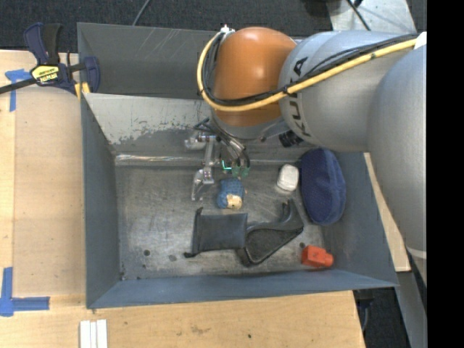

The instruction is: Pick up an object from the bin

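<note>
Pincer [216, 171] beside 1 blue toy [230, 193]; 1 white lump [288, 177], 1 orange block [317, 256].

The tool [209, 174] hangs low over the grey metal bin [101, 216], near its back wall. Just beside it lies a small blue and yellow lump [230, 194]. In front of that lie a flat dark grey cloth pouch [217, 232] and a black strap [274, 239]. A small white piece [288, 177], a dark blue oval pouch [322, 185] and a small orange-red block [317, 257] lie to the right.

Blue toy [230, 193] (yellow patch), orange block [317, 257]
</note>
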You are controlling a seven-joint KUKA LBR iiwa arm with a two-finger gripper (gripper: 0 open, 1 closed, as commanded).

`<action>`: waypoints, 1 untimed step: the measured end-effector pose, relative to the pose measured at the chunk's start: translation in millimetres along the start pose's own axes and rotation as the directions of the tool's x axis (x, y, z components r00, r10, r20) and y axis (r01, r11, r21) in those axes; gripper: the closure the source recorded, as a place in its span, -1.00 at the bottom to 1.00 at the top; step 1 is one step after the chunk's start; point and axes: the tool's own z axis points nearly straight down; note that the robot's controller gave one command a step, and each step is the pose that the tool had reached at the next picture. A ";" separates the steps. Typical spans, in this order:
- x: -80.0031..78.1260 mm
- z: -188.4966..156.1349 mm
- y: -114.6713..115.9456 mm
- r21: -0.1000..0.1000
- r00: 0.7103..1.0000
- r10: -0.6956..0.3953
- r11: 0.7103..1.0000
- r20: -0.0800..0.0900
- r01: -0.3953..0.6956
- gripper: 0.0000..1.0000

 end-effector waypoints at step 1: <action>47.3 70.5 -59.3 0.004 1.000 -0.010 1.000 -0.004 0.010 -1.00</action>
